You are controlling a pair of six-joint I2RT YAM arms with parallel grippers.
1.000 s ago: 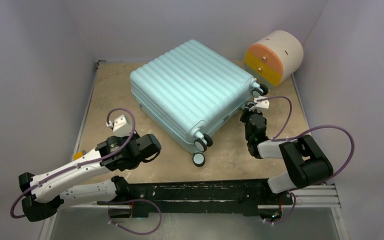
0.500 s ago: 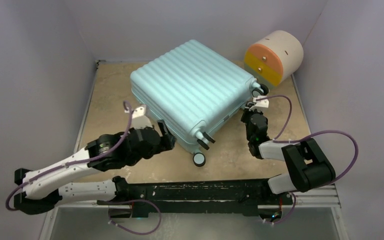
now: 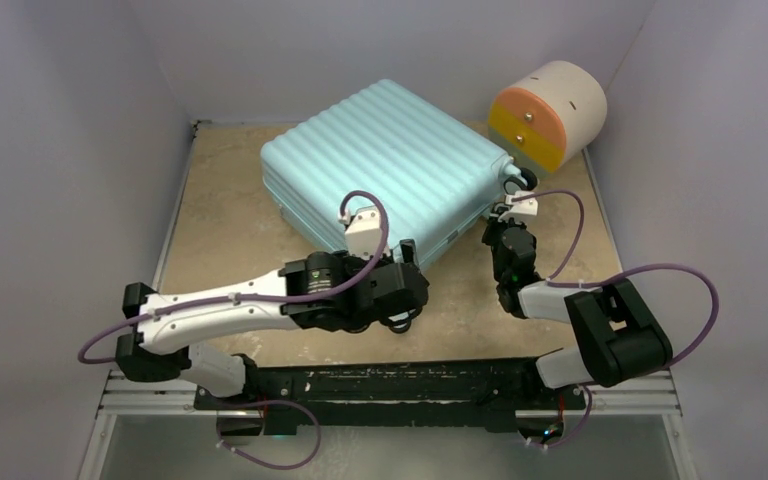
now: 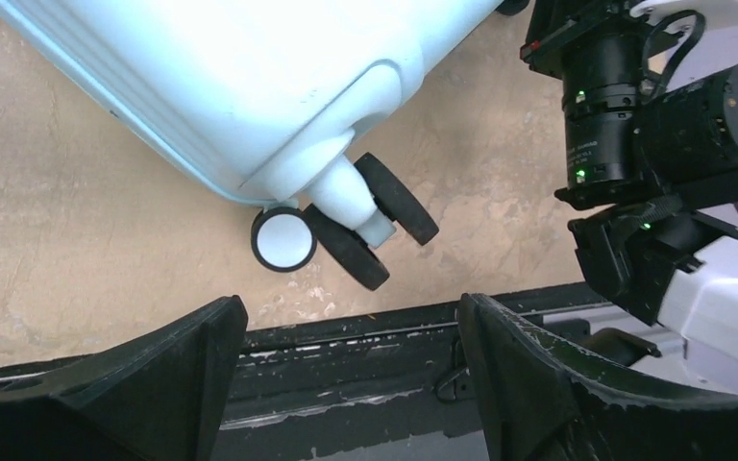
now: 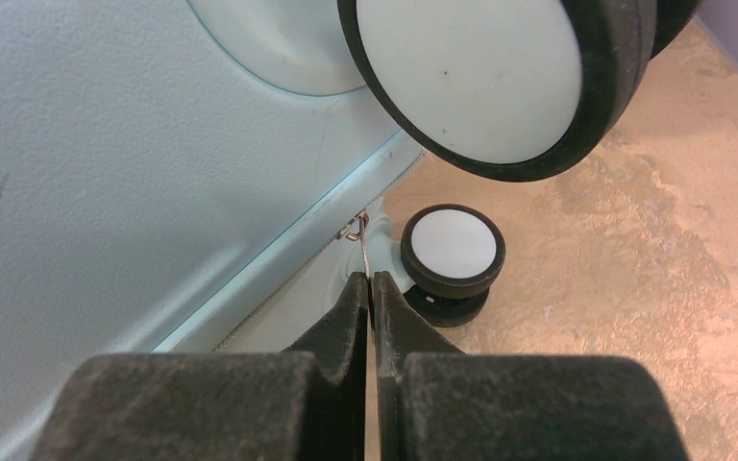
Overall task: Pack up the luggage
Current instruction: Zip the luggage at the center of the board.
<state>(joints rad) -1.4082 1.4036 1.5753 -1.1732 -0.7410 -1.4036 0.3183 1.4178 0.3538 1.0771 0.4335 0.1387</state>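
The luggage (image 3: pixel 385 165) lies shut and flat, far middle of the table (image 3: pixel 225 215). I have the left gripper (image 4: pixel 346 322) spread wide just short of its near corner wheels (image 4: pixel 370 226); the right gripper (image 5: pixel 372 288) pinches the zip pull (image 5: pixel 364 252) on its right edge.

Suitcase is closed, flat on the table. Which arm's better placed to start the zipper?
Right, probably. Its claw is shut on the thin zipper pull at the suitcase seam. The left claw hangs open by the near-corner wheels, gripping nothing.
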